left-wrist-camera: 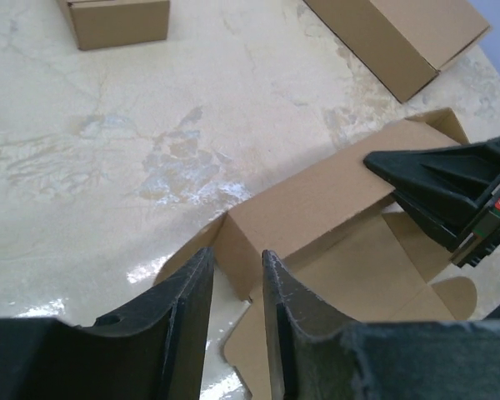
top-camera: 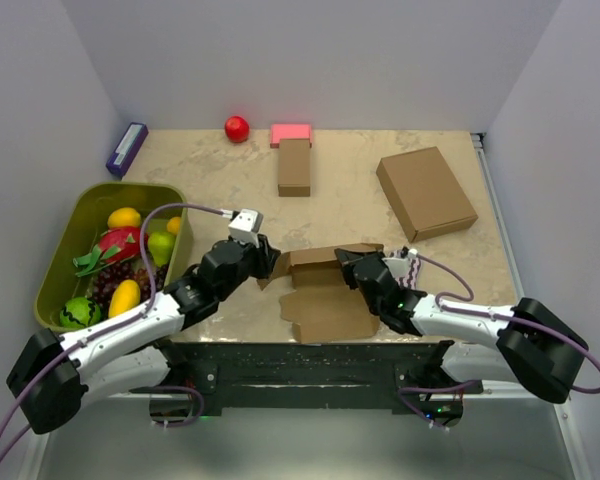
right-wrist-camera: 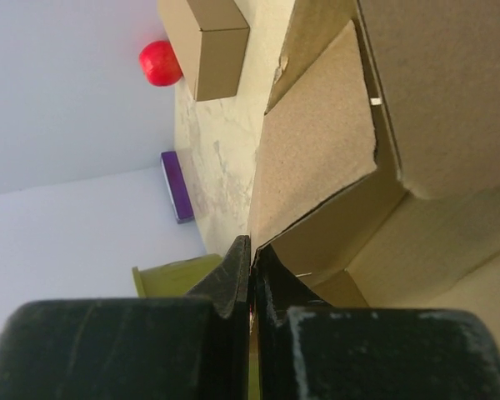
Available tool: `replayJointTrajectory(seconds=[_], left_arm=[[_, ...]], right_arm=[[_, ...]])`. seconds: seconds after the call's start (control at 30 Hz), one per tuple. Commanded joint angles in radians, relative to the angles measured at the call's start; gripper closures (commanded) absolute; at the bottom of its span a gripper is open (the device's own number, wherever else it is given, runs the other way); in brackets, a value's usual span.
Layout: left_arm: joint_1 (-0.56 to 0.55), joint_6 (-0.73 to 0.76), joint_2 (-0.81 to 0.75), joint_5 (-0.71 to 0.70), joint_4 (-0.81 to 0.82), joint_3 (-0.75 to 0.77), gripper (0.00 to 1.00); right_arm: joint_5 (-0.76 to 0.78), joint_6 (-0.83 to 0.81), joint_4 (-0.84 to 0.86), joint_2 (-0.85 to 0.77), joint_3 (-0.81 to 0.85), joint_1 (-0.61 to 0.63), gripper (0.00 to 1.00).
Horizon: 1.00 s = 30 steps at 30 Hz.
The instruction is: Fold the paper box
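Note:
The paper box (top-camera: 325, 295) is a half-folded brown cardboard piece at the table's near middle, with its back wall raised and its front panel flat. My left gripper (top-camera: 268, 262) is at the box's left end. In the left wrist view the gripper (left-wrist-camera: 236, 254) is narrowly open, and the box's (left-wrist-camera: 317, 200) end corner shows between the tips without being clamped. My right gripper (top-camera: 346, 264) is at the box's right end. In the right wrist view the gripper (right-wrist-camera: 252, 246) is shut on a thin wall of the box (right-wrist-camera: 317, 158).
A narrow brown box (top-camera: 294, 166), a pink block (top-camera: 290, 132) and a red ball (top-camera: 237, 128) lie at the back. A larger brown box (top-camera: 426, 192) is at the back right. A green bin (top-camera: 75, 215) of fruit stands left, and a purple item (top-camera: 127, 148) lies behind it.

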Motion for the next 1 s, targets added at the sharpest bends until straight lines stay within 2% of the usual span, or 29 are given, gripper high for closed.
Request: replayJointTrajectory(seconds=[0.0,0.2,0.53,0.63,0.77,0.97], left_arm=[[0.085,0.029,0.007,-0.042,-0.079,0.040,0.65],[0.145,0.049,0.115,-0.013,-0.065,0.044,0.64],[0.148,0.063,0.287,-0.022,-0.001,0.028,0.64],[0.148,0.096,0.316,0.035,0.051,0.014,0.64],[0.145,0.153,0.312,0.219,0.200,-0.061,0.64],[0.146,0.178,0.300,0.315,0.268,-0.101,0.65]], right_arm=[[0.058,-0.044,0.061,-0.006,-0.050,0.003,1.00],[0.081,-0.055,0.073,-0.039,-0.081,0.003,1.00],[0.086,-0.058,0.086,-0.058,-0.093,0.003,1.00],[0.083,-0.058,0.093,-0.055,-0.095,0.003,1.00],[0.081,-0.058,0.095,-0.047,-0.092,0.003,1.00],[0.076,-0.057,0.098,-0.036,-0.090,0.003,1.00]])
